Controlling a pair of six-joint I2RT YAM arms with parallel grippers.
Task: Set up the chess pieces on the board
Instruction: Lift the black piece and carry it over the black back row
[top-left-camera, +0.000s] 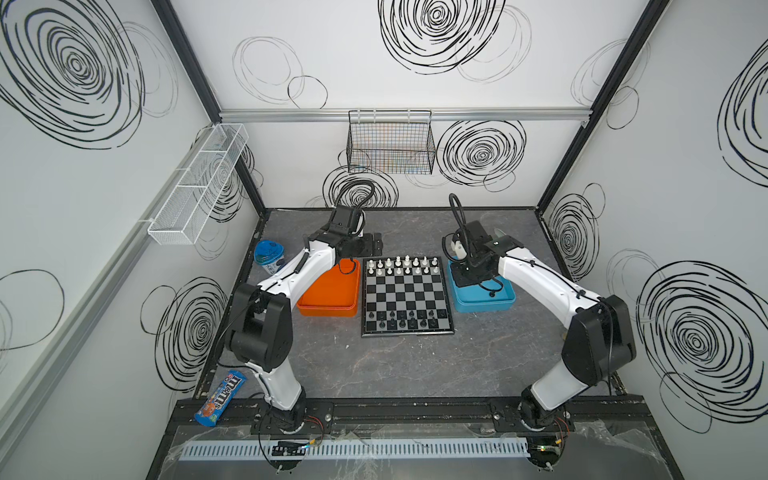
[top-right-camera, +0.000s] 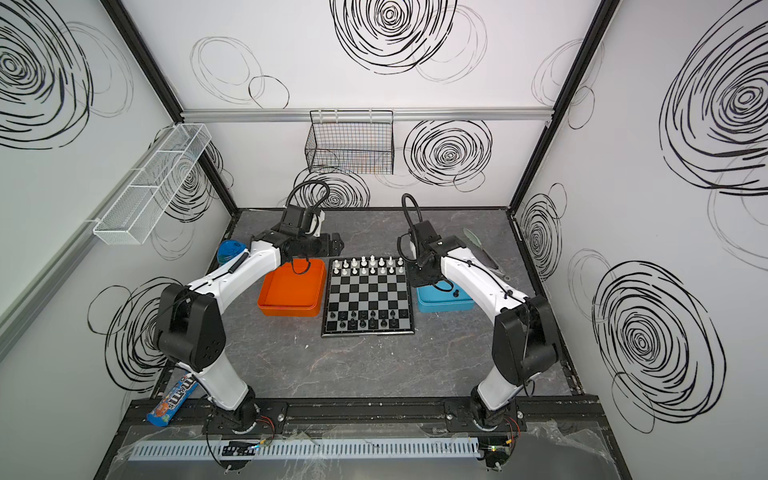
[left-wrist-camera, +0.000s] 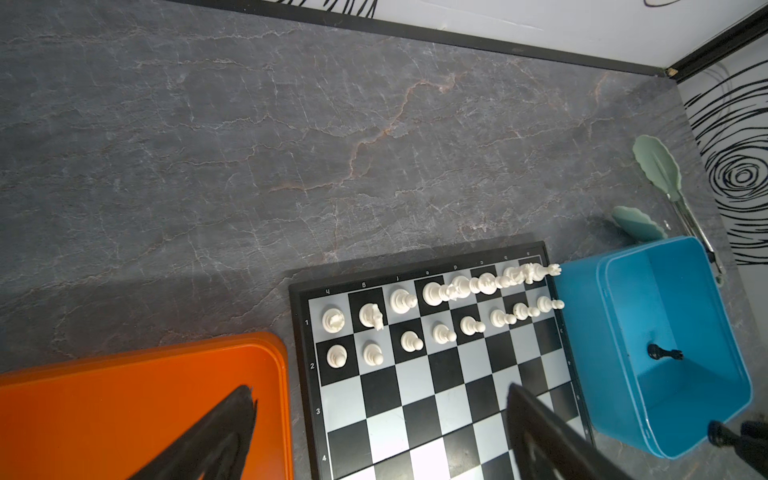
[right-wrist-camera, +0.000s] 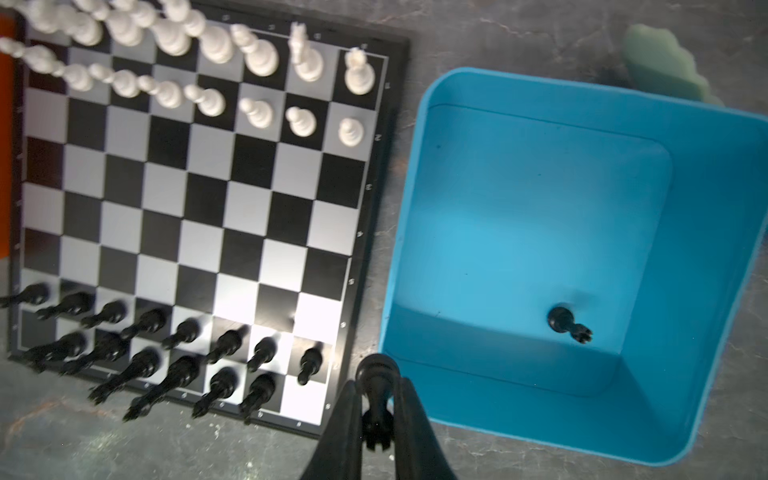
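Pinching black piece (right-wrist-camera: 376, 374), right tool (right-wrist-camera: 377, 397) narrow; left tool (left-wrist-camera: 374, 436) wide, empty

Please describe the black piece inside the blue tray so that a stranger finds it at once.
Find the blue tray right of the board. One black piece sits alone on its floor. The other black pieces stand on the board, and the held piece is clamped in the right gripper.

There are sixteen white chess pieces (right-wrist-camera: 359, 77), sixteen black chess pieces (right-wrist-camera: 309, 361), one board (right-wrist-camera: 208, 199), one orange tray (top-left-camera: 332, 291), one blue tray (right-wrist-camera: 540, 208).
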